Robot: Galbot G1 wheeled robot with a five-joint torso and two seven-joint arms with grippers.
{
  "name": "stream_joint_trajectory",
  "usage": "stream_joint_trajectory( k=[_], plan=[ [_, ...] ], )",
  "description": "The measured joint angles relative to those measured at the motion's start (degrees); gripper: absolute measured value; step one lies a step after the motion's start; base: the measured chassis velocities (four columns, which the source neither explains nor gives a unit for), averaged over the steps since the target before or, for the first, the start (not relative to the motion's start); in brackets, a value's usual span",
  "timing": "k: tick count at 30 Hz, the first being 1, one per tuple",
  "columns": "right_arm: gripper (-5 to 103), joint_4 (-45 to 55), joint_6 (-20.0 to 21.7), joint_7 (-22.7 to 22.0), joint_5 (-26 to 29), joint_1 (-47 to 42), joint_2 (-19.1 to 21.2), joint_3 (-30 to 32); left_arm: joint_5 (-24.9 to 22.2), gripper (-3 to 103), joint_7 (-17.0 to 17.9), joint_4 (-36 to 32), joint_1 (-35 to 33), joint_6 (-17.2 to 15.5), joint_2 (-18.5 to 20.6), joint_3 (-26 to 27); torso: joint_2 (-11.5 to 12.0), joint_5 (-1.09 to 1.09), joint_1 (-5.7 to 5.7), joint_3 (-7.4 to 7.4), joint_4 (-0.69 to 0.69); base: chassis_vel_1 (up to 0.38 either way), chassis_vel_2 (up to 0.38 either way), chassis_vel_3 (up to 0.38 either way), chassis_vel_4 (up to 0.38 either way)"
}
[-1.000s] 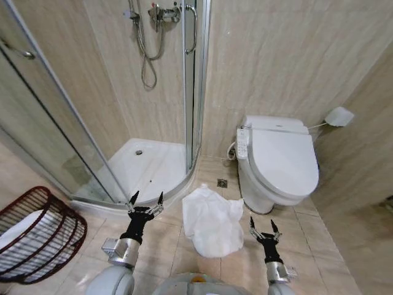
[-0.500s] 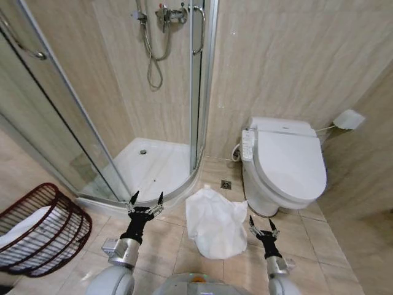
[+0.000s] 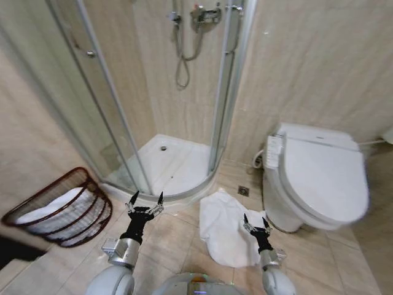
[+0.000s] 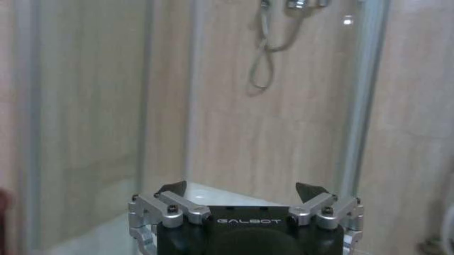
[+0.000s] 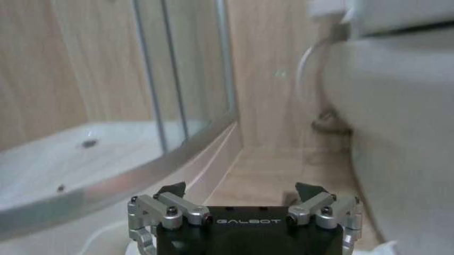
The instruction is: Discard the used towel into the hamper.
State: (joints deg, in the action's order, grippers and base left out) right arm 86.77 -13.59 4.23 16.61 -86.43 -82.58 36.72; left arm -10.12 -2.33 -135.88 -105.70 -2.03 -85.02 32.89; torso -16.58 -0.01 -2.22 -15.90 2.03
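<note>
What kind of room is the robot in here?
A bathroom, most likely in a home or a hotel. A glass shower cabin with a hose stands in the corner, a white toilet is beside it, and a towel lies on the tiled floor near a wicker hamper.

Both my arms are raised in front of the torso, forearms pointing up and forward, nothing gripped. Left end effector [image 3: 145, 199] sits left of centre, fingers spread wide, tips pointing up; wrist view confirms the left end effector [image 4: 243, 188] with both tips apart and the gap empty. Right end effector [image 3: 255, 221] sits lower and nearer the body, fingers parted likewise; its wrist view shows the same spread [image 5: 241, 188].
</note>
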Motion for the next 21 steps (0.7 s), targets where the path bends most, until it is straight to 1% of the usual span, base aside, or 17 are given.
stream_joint_trajectory(
  k=[2,4,5,8,9,10,15,16,19,21],
  plan=[
    [100,-1.09,0.80,-0.42,-0.05,0.43,0.00,-0.04,0.00,100,0.00,0.00,0.00,0.00,0.00,0.00,0.06,0.00,0.02,0.04,-0.01,0.126,0.140,0.143,0.121],
    [100,-4.83,2.14,-0.71,0.00,2.06,-0.02,-0.25,0.00,100,0.00,0.00,0.00,0.00,0.00,0.00,0.17,0.01,0.05,0.10,0.00,0.114,0.113,0.122,0.113],
    [100,-4.83,2.14,-0.71,0.00,2.06,-0.02,-0.25,0.00,100,0.00,0.00,0.00,0.00,0.00,0.00,0.17,0.01,0.05,0.10,0.00,0.114,0.113,0.113,0.109],
    [100,-10.29,2.71,-0.64,-0.14,5.01,-0.18,-0.40,0.00,100,0.00,0.00,0.00,0.00,0.00,0.00,0.21,0.02,0.06,0.13,-0.01,0.062,0.056,0.091,0.057],
    [100,-12.64,3.14,-0.74,-0.80,6.52,-0.36,-0.44,0.00,100,0.00,0.00,0.00,0.00,0.00,0.00,0.22,0.02,0.07,0.13,-0.01,0.000,0.000,0.000,0.000],
    [100,-12.64,3.14,-0.74,-0.80,6.52,-0.36,-0.44,0.00,100,0.00,0.00,0.00,0.00,0.00,0.00,0.22,0.02,0.07,0.13,-0.01,0.000,0.000,0.000,0.000],
    [100,-19.84,3.89,-2.87,-5.30,11.12,-0.59,-0.06,0.00,100,0.00,0.00,0.00,0.00,0.00,0.00,0.22,0.01,0.08,0.14,-0.02,0.000,0.000,0.000,0.000],
    [100,-19.84,3.89,-2.87,-5.30,11.12,-0.59,-0.06,0.00,100,0.00,0.00,0.00,0.00,0.00,0.00,0.22,0.01,0.08,0.14,-0.02,0.000,0.000,0.000,0.000],
    [100,-25.04,4.56,-2.52,-5.49,13.81,-0.05,-0.04,0.00,100,0.00,0.00,0.00,0.00,0.00,0.00,0.22,0.00,0.08,0.14,-0.02,0.000,0.000,0.000,0.000],
    [100,-26.79,4.80,-2.19,-5.56,14.73,0.03,-0.02,0.00,100,0.00,0.00,0.00,0.00,0.00,0.00,0.22,0.00,0.08,0.14,-0.02,0.000,0.000,0.000,0.000]
  ],
)
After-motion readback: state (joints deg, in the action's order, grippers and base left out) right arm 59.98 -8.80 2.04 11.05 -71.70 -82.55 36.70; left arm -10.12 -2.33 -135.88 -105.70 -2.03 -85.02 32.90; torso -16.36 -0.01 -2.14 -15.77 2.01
